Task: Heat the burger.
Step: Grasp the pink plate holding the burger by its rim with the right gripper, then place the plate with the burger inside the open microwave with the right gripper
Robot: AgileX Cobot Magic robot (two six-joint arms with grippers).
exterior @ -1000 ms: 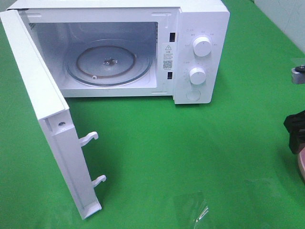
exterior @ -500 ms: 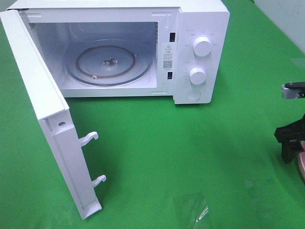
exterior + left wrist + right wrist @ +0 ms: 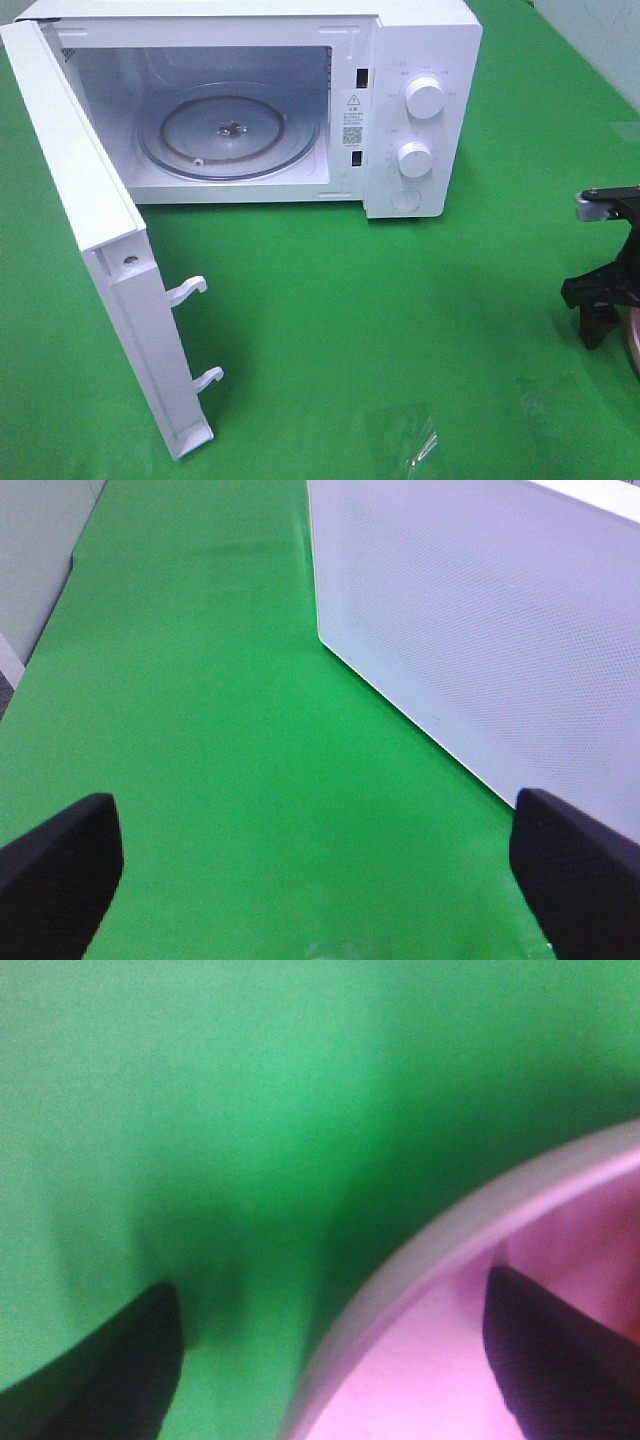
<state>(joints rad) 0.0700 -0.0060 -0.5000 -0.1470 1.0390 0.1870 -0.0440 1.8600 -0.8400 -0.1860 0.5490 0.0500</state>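
Pink bowl rim [image 3: 470,1230] is straddled by the right gripper [image 3: 330,1360], jaws spread wide, one finger inside and one over the green cloth [image 3: 200,1110], nothing clamped; the burger is partly in view in the bowl. That gripper is pointed downward, while the left gripper [image 3: 320,870] is held wide open and empty beside the microwave door [image 3: 480,630].

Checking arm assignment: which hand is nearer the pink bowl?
Right. The right hand straddles the pink bowl at its rim; left hand faces the microwave panel, bowl nowhere in its view.
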